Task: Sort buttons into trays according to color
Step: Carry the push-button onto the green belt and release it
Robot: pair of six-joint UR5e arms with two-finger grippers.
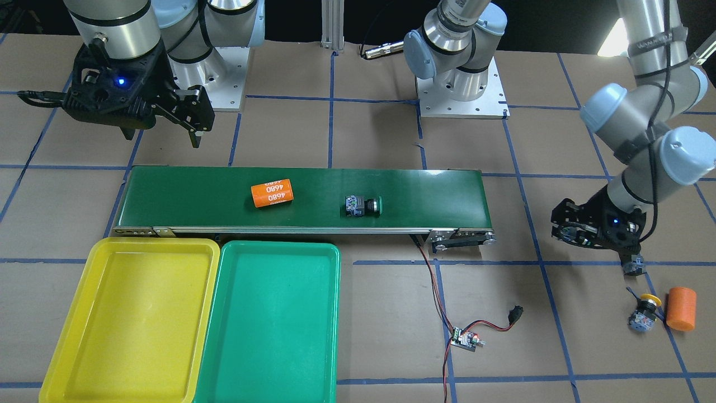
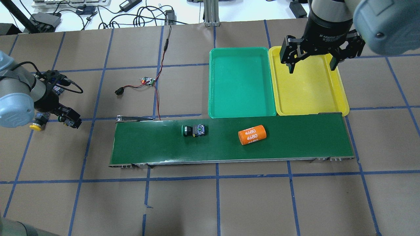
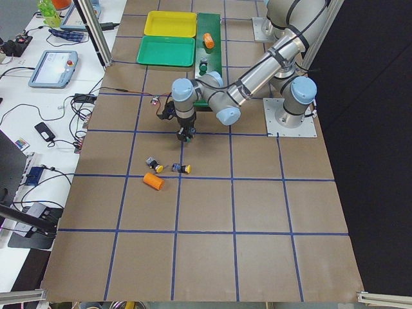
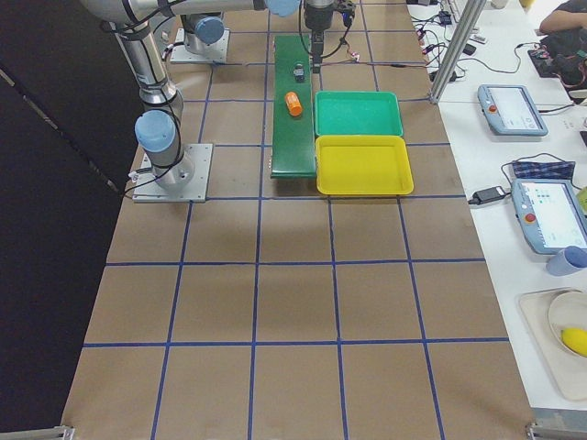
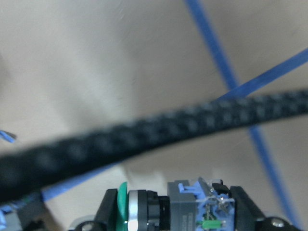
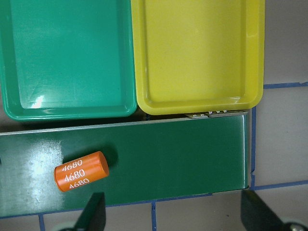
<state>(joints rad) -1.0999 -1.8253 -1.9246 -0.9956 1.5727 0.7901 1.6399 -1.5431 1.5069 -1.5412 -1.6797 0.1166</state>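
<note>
A green-capped button [image 1: 363, 206] lies on its side on the conveyor belt [image 1: 425, 196]. Past the belt's end, low over the table, my left gripper [image 1: 632, 264] is shut on another green-capped button [image 5: 183, 209]. A yellow-capped button [image 1: 644, 313] lies on the table just beyond it, and the exterior left view shows a second yellow one [image 3: 152, 161]. The yellow tray [image 1: 156, 242] and the green tray [image 1: 279, 244] sit side by side along the belt, with nothing in them. My right gripper [image 2: 311, 62] hangs open high over the yellow tray [image 2: 341, 88].
An orange cylinder marked 4680 [image 1: 272, 192] lies on the belt near its middle. A plain orange cylinder [image 1: 681, 309] lies beside the yellow button. A small circuit board [image 1: 465, 339] with red-black wires runs to the belt's end.
</note>
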